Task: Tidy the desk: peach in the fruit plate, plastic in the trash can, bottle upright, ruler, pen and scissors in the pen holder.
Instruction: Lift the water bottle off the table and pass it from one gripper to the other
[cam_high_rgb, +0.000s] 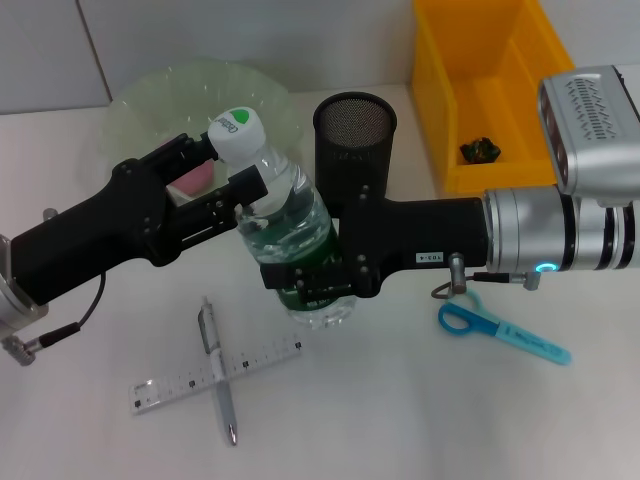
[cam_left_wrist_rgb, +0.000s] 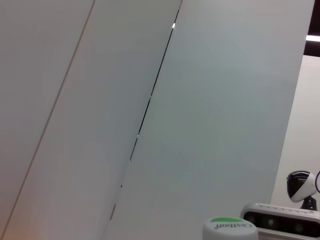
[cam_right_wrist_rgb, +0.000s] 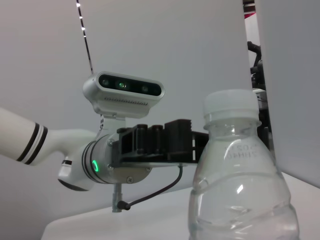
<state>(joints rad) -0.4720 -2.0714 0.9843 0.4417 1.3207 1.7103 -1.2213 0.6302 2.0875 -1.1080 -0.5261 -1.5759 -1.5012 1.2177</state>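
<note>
A white desk (cam_high_rgb: 420, 420) seen from above, with two robot arms meeting at its middle. At the far left sits one pale green fruit plate (cam_high_rgb: 150, 100) with a wavy rim; a pink patch, seemingly the peach (cam_high_rgb: 195, 175), shows inside it, mostly hidden behind the left arm. The left gripper (cam_high_rgb: 235, 195), black, reaches in from the left and its fingers are closed on the neck of the single bottle (cam_high_rgb: 285, 215), just under the white cap. The bottle is held in the air, roughly upright, a little tilted, above the centre of the desk, clear with water inside and a green label low down. The right gripper (cam_high_rgb: 310, 285) comes in from the right and clamps the bottle's lower body at the label. Just behind the bottle, to its right, stands one black mesh pen holder (cam_high_rgb: 355, 145); whether anything is inside cannot be told. At the far right is one yellow trash can (cam_high_rgb: 440, 120), with a small dark crumpled item (cam_high_rgb: 480, 150) lying on its floor. On the near desk, left of centre, one clear ruler (cam_high_rgb: 175, 380) and one silver pen (cam_high_rgb: 215, 365) lie crossed, the pen over the ruler. To the right, below the right arm, lies one pair of blue-handled scissors (cam_high_rgb: 500, 330), flat on the desk.
</note>
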